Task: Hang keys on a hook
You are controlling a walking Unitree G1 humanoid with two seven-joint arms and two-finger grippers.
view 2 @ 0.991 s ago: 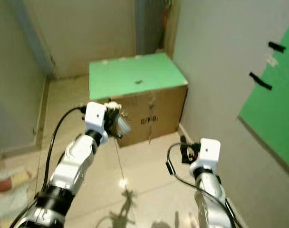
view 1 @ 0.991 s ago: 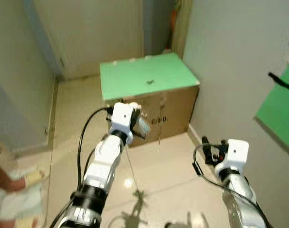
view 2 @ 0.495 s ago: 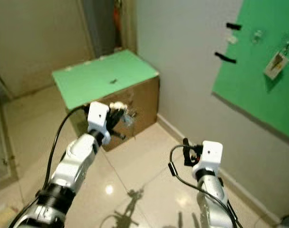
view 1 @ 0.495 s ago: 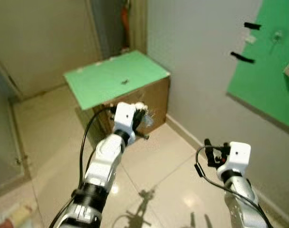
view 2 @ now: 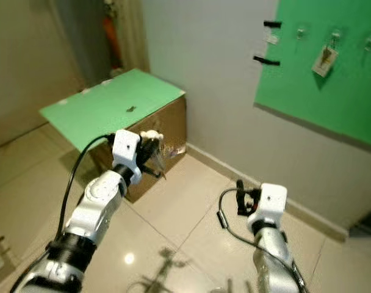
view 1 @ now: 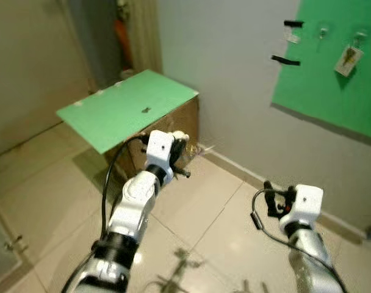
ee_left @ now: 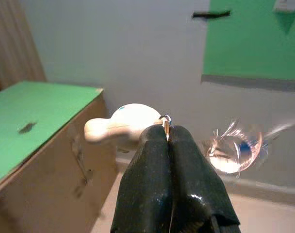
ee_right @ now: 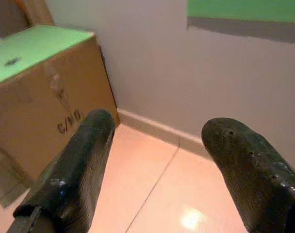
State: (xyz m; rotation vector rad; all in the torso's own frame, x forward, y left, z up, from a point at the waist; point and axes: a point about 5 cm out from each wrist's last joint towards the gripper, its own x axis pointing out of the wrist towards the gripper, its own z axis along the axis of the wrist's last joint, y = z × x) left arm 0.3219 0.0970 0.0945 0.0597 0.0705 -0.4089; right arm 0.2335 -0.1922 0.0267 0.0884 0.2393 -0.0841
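Turning since a second ago has swung my view: the green board (view 2: 320, 73) on the wall, barely at the edge then, now faces me with its hooks (view 2: 300, 29) and a hanging tag (view 2: 324, 60). Left of that board stands the cardboard box (view 1: 155, 131), whose green surface (view 1: 127, 107) carries one small dark speck. My left pincer (ee_left: 167, 138) is clenched on the keys (ee_left: 125, 125), held up just in front of the box. My right pincer (ee_right: 157, 160) hangs released, low over the glossy tiled floor (view 1: 216, 207) below the board.
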